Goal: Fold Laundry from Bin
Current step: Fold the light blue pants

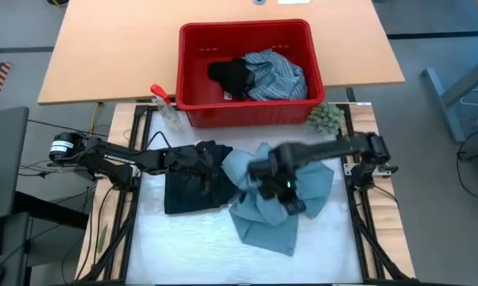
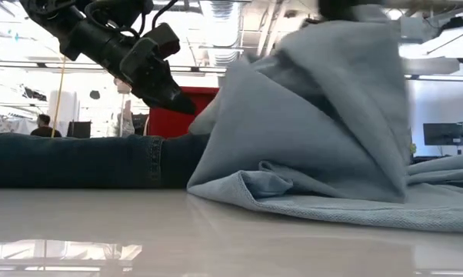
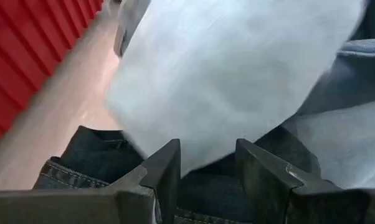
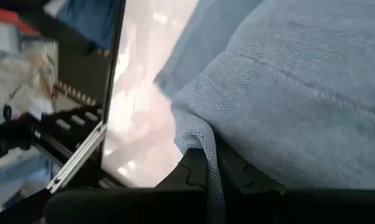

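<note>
Lifting light blue garment [image 1: 280, 208] at desk centre, right gripper [image 1: 287, 189] fingers clamped on its fold. Left gripper [image 1: 210, 161], 9 o'clock of it, fingers half open, empty, over dark jeans [image 1: 187, 191]. Bin [image 1: 247, 73] at 12 o'clock holds more laundry. Next we likely spread and flatten.

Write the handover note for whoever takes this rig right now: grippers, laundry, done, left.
Right gripper: shut on the light blue garment, lifting a fold off the white mat.
Left gripper: open, empty, over the dark jeans lying flat on the mat's left.
Red bin: holds the striped shirt and a black piece.
Done: two garments out.
Left: fold the light blue garment, then empty the bin.
</note>
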Robot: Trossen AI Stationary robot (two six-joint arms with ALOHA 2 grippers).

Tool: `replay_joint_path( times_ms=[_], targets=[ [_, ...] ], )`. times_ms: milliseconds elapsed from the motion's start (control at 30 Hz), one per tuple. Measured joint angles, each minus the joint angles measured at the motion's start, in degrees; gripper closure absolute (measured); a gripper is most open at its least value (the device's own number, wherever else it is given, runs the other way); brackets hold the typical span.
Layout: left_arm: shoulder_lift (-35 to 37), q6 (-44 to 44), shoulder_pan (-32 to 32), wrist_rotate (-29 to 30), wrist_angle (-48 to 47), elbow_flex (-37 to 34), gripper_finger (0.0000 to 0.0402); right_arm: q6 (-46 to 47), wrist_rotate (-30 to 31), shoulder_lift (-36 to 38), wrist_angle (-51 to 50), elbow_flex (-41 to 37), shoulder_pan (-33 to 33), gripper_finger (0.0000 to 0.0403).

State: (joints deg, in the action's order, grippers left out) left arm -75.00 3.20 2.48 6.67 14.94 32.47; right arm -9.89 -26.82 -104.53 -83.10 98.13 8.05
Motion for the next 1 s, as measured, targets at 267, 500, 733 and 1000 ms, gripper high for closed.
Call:
replay_joint_path(
  times_ms=[267,500,733,1000],
  targets=[
    [0.0,-3.0,-0.02,0.01,0.38,0.0,0.0258,23.36,7.99,7.62,13.81,-14.01,10.85,0.0335],
    [0.0,-5.55,-0.02,-0.03,4.53,0.0,0.0258,39.32,12.46,14.58,16.06,-16.96,14.02,0.0223],
    [0.0,-5.58,-0.02,-3.51,11.56,0.0,0.0258,44.13,22.75,24.9,16.03,-16.94,18.19,0.0182],
    [-1.25,-6.03,0.59,-2.94,7.73,9.65,0.0258,54.74,46.3,32.36,16.91,-16.9,33.33,0.0183]
  ],
)
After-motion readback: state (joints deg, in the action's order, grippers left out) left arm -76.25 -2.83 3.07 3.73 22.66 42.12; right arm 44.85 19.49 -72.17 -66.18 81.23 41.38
